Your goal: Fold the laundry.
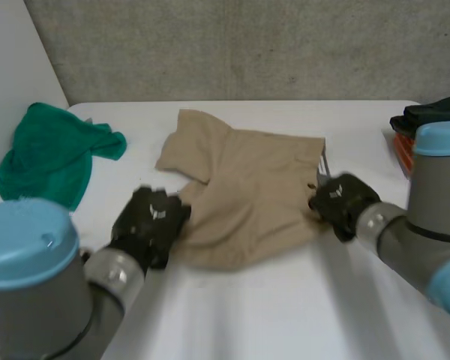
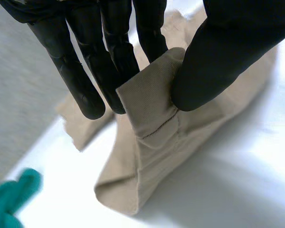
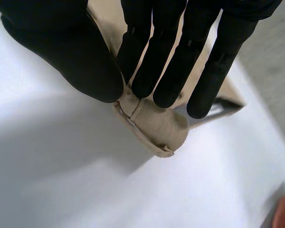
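- Head view: we see the beige garment (image 1: 247,187) lying partly spread in the middle of the table (image 1: 285,315), between our two hands.
- Our left hand (image 1: 150,223) is at the garment's near left corner. In the left wrist view its thumb and straight fingers pinch a stitched hem, and that edge stands up off the table.
- Our right hand (image 1: 343,201) is at the garment's right edge. In the right wrist view its thumb and fingers pinch a small rolled bunch of hem.
- Handling, as we judge it: the cloth is light, soft and woven, so it drapes and creases easily. It looks neither slippery nor fragile. It will likely sag between two holds unless we keep it taut.
- The best holds, we think, are the hems and corners, where the cloth is doubled and firmer. Both pinches are on such edges.
- A green cloth (image 1: 49,154) lies bunched at the table's far left, well apart from the garment, and a dark heap (image 1: 427,116) sits at the table's right edge.
- Writing: we can read no brand, label or lettering on the garment.
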`<state>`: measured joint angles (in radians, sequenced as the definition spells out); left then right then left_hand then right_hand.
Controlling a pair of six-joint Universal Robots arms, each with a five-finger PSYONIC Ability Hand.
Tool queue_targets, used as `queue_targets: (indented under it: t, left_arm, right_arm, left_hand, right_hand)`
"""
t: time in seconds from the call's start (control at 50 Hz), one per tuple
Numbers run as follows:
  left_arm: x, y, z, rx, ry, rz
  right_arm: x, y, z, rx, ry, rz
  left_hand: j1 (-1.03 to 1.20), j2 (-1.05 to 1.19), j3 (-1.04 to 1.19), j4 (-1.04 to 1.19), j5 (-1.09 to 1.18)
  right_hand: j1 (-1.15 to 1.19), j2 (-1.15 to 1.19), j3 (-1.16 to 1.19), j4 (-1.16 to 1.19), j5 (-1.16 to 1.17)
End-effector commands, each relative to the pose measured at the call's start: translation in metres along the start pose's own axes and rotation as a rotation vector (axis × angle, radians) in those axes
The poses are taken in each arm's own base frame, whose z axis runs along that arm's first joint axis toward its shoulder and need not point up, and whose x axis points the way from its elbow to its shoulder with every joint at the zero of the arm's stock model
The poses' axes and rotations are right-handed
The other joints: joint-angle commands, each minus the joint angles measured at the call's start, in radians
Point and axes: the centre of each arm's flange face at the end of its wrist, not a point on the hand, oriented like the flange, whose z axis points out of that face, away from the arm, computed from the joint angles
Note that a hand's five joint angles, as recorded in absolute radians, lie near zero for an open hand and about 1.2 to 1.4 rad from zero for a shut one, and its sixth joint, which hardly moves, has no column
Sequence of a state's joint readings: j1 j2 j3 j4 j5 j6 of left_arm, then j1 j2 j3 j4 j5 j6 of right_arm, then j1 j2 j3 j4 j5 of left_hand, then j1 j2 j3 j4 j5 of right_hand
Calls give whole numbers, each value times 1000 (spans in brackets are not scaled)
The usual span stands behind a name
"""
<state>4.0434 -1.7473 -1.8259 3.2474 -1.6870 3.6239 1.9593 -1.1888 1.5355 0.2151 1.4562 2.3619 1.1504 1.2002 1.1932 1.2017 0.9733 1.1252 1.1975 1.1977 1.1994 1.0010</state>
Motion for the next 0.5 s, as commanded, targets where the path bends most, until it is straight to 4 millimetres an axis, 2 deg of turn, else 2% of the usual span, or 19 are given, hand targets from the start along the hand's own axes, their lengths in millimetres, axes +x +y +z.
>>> queue_targets:
  t: [0.02, 0.08, 0.1, 0.14, 0.22, 0.3, 0.32, 0.38, 0.4, 0.5]
  left_arm:
    - [28, 9, -76, -162, 212, 35]
    - [33, 6, -101, -192, 277, 22]
    - [34, 5, -103, -195, 280, 17]
    - [33, 3, -104, -195, 280, 12]
    - [31, -6, -94, -144, 256, 9]
    - [33, -16, -63, -72, 212, -11]
    - [31, -20, -45, -42, 179, -25]
    - [24, -24, -14, 7, 116, -44]
    - [18, -25, 9, 32, 71, -49]
    - [7, -32, 69, 121, -35, 2]
  right_arm:
    - [-17, 30, -72, -216, -191, -160]
    - [-19, 37, -91, -229, -194, -183]
    - [-20, 37, -93, -227, -191, -183]
    - [-22, 38, -96, -224, -189, -179]
    - [-21, 36, -92, -177, -175, -167]
    - [-6, 21, -75, -42, -64, -127]
    - [1, 18, -65, -4, -17, -100]
    - [7, 17, -44, 28, 25, -68]
    - [11, 17, -29, 43, 48, -56]
    - [29, 17, 8, 74, 166, -61]
  left_hand:
    - [246, 196, 203, 195, 248]
    - [246, 196, 203, 195, 248]
    - [246, 196, 203, 195, 248]
    - [246, 196, 203, 195, 248]
    - [246, 196, 203, 195, 248]
    - [246, 196, 203, 195, 248]
    - [246, 196, 203, 195, 248]
    - [246, 196, 203, 195, 248]
    - [246, 196, 203, 195, 248]
    - [246, 196, 203, 195, 248]
  right_hand:
    - [271, 199, 199, 197, 221]
    - [271, 199, 199, 197, 221]
    - [271, 199, 199, 197, 221]
    - [271, 199, 199, 197, 221]
    - [271, 199, 199, 197, 221]
    - [271, 199, 199, 197, 221]
    - [271, 199, 199, 197, 221]
    - [271, 199, 199, 197, 221]
    - [271, 199, 199, 197, 221]
    - [271, 199, 199, 197, 221]
